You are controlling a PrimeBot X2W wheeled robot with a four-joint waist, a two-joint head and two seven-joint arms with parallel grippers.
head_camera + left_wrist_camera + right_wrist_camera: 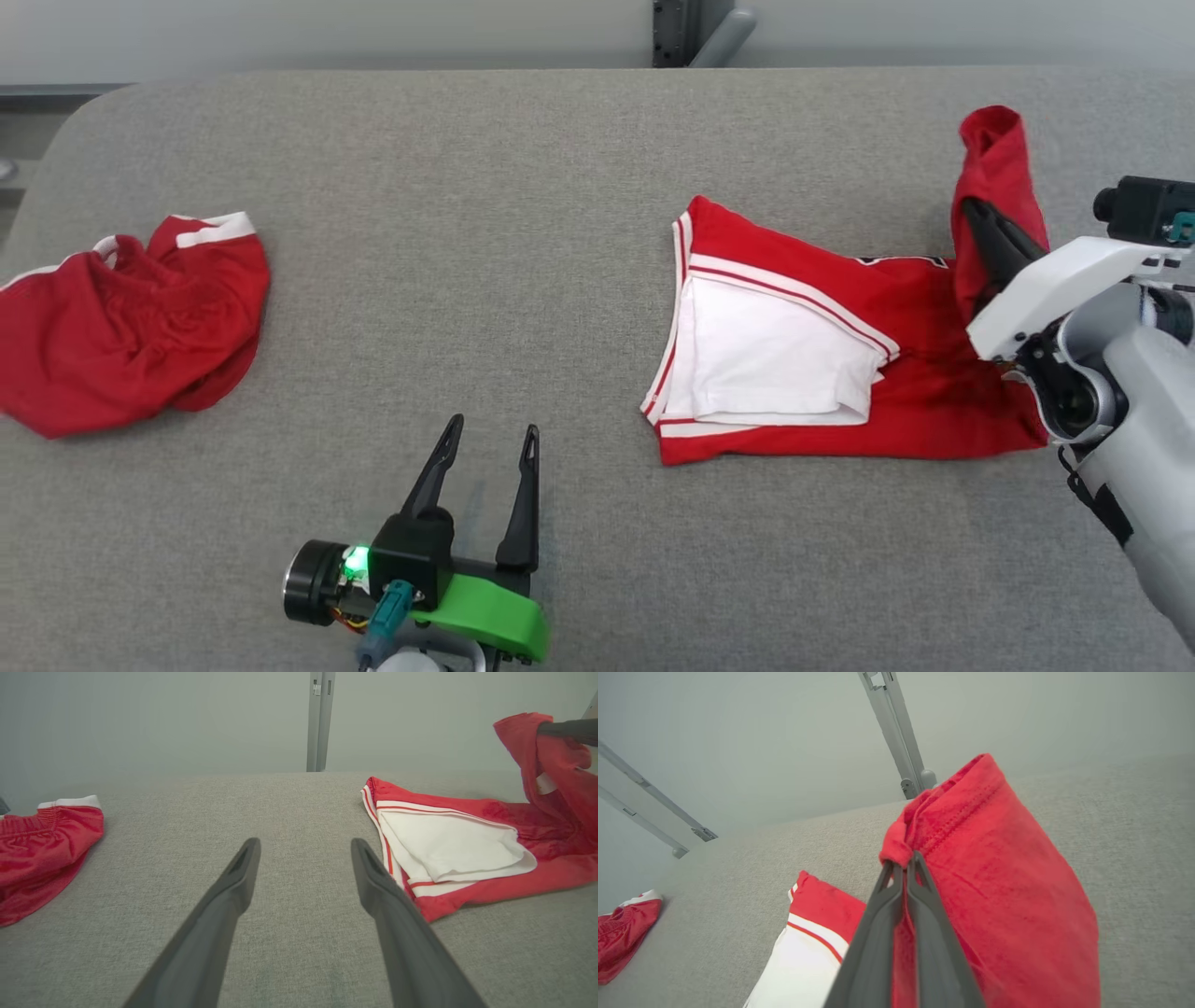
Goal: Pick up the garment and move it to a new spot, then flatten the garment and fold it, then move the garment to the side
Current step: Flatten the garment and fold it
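The garment [822, 373] is a red jersey with white panels and stripes, lying partly flat on the right half of the grey surface. My right gripper [976, 210] is shut on its right end and holds that red fabric [994, 882] lifted above the rest. In the right wrist view the closed fingertips [903, 861] pinch a bunched red edge. My left gripper [493, 439] stands open near the front middle, fingers pointing away, with nothing between them. Seen from the left wrist, the garment [467, 844] lies to the right of those fingers [243, 863].
Another crumpled red garment with white trim [121, 322] lies at the far left of the grey padded surface [485, 243]. A grey post [691, 33] stands behind the surface's far edge. Bare fabric stretches between the two garments.
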